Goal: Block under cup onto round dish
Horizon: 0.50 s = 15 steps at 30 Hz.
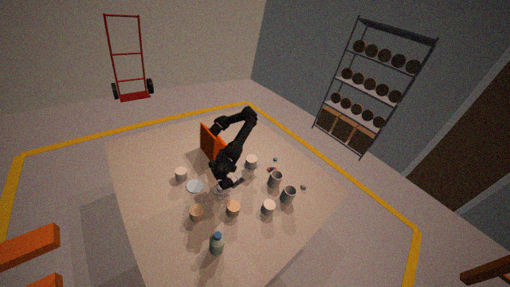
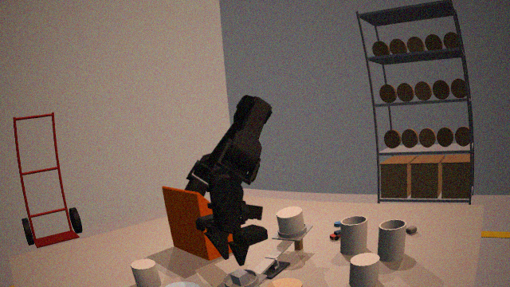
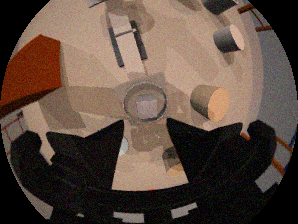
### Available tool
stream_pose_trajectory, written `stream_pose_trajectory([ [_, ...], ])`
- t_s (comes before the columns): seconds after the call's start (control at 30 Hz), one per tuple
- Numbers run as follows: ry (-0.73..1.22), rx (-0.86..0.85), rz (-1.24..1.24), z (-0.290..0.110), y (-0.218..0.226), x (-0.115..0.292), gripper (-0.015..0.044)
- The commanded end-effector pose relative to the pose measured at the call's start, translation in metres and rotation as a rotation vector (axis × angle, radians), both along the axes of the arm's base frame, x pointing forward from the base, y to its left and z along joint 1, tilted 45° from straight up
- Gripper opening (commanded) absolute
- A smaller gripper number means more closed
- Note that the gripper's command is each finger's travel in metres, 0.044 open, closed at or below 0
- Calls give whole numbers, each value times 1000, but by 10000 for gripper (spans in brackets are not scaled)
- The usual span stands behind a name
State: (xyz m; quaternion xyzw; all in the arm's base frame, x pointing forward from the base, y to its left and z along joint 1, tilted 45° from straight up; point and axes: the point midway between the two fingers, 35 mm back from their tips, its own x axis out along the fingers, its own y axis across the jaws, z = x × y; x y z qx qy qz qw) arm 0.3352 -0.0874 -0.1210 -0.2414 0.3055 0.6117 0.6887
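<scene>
The small balance (image 2: 275, 259) (image 3: 127, 39) is tilted. One pale cup (image 1: 251, 161) (image 2: 290, 221) stands on its raised far end. A small grey block (image 1: 220, 190) (image 2: 239, 275) (image 3: 143, 103) sits uncovered on the round pad at its low near end. My gripper (image 1: 224, 186) (image 2: 235, 257) (image 3: 145, 121) is open and empty, pointing down just above the block without touching it. A second pale cup (image 1: 180, 173) (image 2: 145, 271) stands upright on the floor, left of the round pale dish (image 1: 194, 186) (image 2: 181, 285). The dish has nothing on it.
An orange wedge (image 1: 211, 141) (image 2: 185, 223) (image 3: 29, 70) stands behind the arm. Two open grey cylinders (image 1: 275, 178) (image 1: 288, 194) (image 2: 353, 234) stand to the right. Tan and pale cylinders (image 1: 196, 211) (image 1: 233, 207) (image 1: 268, 206) and a bottle (image 1: 217, 243) stand in front. Small coloured bits (image 1: 272, 169) lie near the far cup.
</scene>
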Motion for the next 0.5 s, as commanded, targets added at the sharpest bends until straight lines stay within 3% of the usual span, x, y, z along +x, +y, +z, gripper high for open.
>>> stream_pose_trajectory([
  [0.0, -50, -1, 48, 5, 4, 5, 260],
  [0.47, -50, -1, 48, -7, 16, 6, 260],
])
